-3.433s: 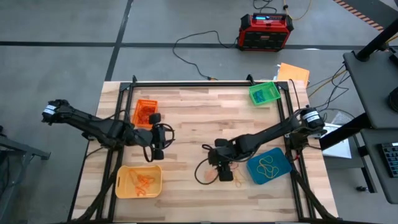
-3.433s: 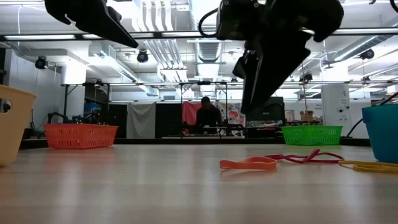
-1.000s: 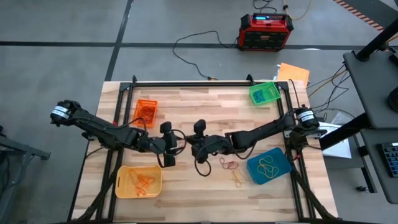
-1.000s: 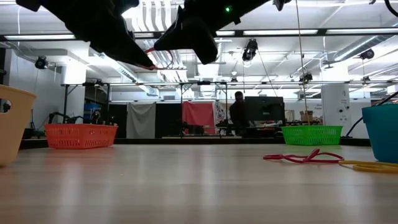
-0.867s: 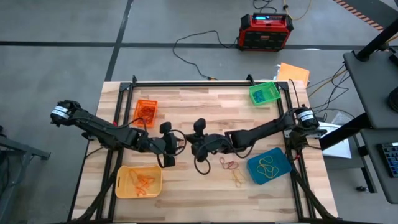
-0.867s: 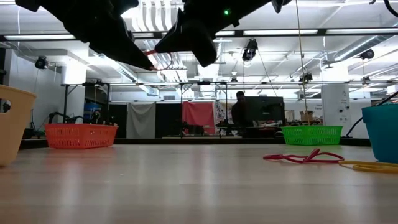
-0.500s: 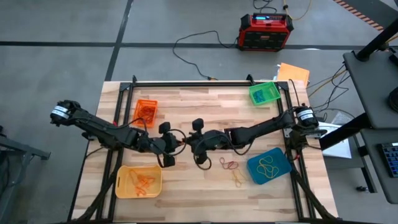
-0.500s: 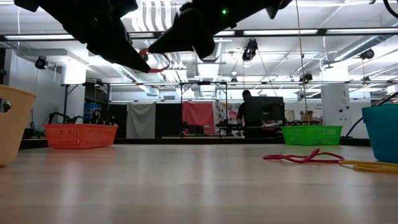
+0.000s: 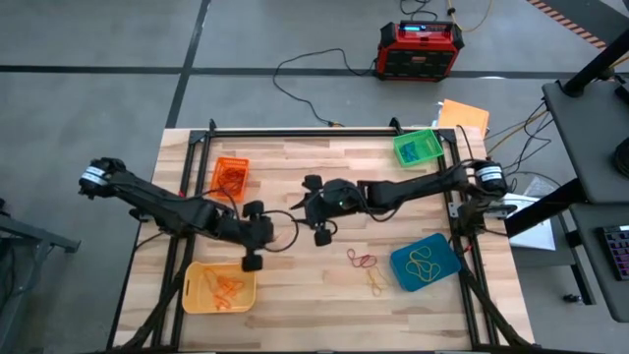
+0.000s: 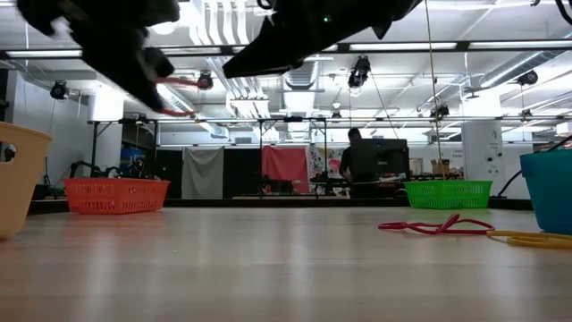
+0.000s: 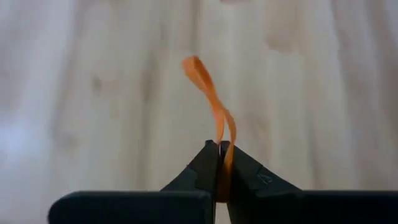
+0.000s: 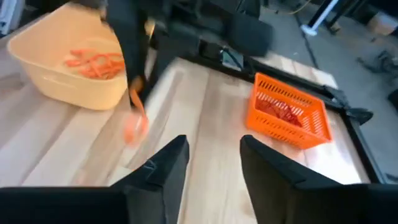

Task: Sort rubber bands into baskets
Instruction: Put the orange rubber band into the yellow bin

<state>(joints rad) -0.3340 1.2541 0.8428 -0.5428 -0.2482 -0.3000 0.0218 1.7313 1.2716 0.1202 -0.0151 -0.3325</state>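
Now the left hand (image 9: 252, 239) is pinched tight on an orange rubber band (image 11: 214, 118), which stands up from its fingertips above the bare wood, just off the yellow basket (image 9: 193, 292) at the desk's near left corner. Since that basket already holds orange bands, the likely good move is to carry this one over the rim and open only once it hangs well inside. The right hand (image 12: 208, 163) stands open and empty near mid-desk and should stay clear.
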